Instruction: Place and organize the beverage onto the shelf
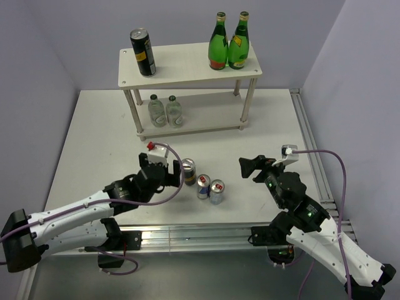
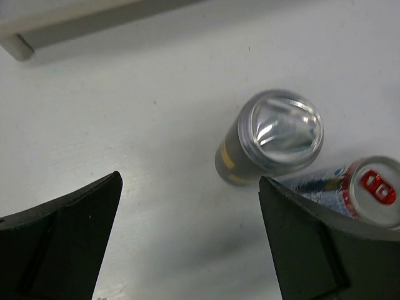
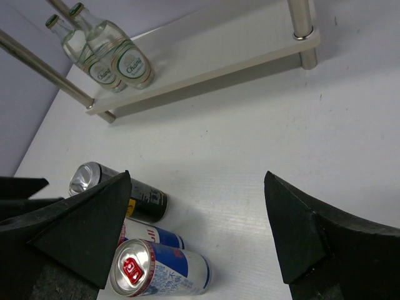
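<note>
The shelf (image 1: 187, 65) stands at the back of the table. One black-and-yellow can (image 1: 143, 52) stands on its top board; two clear bottles (image 1: 156, 110) (image 1: 174, 112) stand on its lower board (image 3: 237, 50). The other black-and-yellow can (image 1: 188, 171) and two silver-blue cans (image 1: 203, 186) (image 1: 217, 191) stand together on the table. My left gripper (image 1: 175, 172) is open and empty, just left of the black-and-yellow can (image 2: 275, 140). My right gripper (image 1: 249, 167) is open and empty, right of the cans; the nearest silver-blue can (image 3: 162, 272) is by its left finger.
Two tall green glass bottles (image 1: 218, 41) (image 1: 239, 40) stand on the right of the top board. A shelf leg (image 3: 303, 25) stands ahead of my right gripper. A metal rail (image 1: 312, 150) runs along the table's right edge.
</note>
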You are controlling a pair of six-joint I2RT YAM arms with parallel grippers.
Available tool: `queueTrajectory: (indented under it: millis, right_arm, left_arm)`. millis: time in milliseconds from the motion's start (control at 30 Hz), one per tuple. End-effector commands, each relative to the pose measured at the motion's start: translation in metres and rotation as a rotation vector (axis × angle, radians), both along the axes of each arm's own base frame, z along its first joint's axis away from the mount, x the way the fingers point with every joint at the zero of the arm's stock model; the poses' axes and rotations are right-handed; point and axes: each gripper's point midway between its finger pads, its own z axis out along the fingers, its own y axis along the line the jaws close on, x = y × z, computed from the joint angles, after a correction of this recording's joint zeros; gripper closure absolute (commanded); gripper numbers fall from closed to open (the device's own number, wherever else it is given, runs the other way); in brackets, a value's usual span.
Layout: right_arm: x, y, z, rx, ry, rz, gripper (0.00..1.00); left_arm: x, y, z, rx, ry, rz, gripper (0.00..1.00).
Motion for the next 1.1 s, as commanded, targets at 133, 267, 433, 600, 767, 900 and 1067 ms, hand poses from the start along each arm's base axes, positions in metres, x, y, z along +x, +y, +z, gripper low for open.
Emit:
queueTrajectory:
  millis: [133, 267, 433, 600, 767, 900, 1067]
  right_arm:
    - [0.003, 0.002, 0.004, 0.009, -0.022, -0.001, 0.07]
    - [0.003, 0.003, 0.003, 0.005, -0.017, 0.0, 0.07]
    - [0.003, 0.003, 0.003, 0.005, -0.017, 0.0, 0.07]
    - [0.003, 0.003, 0.002, 0.001, -0.013, -0.001, 0.07]
    - [0.004, 0.003, 0.003, 0.003, -0.016, 0.002, 0.07]
    - [0.003, 0.004, 0.002, 0.001, -0.013, 0.005, 0.07]
    - [0.003, 0.005, 0.002, 0.002, -0.014, 0.008, 0.07]
  left_arm:
    - [-0.005, -0.033, 0.003, -0.261, -0.026, -0.005, 0.03]
    - [-0.005, -0.037, -0.014, -0.243, -0.007, -0.014, 0.03]
    - [-0.003, -0.047, -0.024, -0.247, 0.009, -0.03, 0.03]
    - [-0.001, -0.056, -0.033, -0.245, 0.023, -0.031, 0.03]
    - [0.001, -0.061, -0.038, -0.249, 0.01, -0.033, 0.04]
    - [0.008, -0.07, -0.038, -0.263, -0.022, -0.031, 0.03]
    - [0.022, -0.074, -0.051, -0.222, -0.061, 0.02, 0.07]
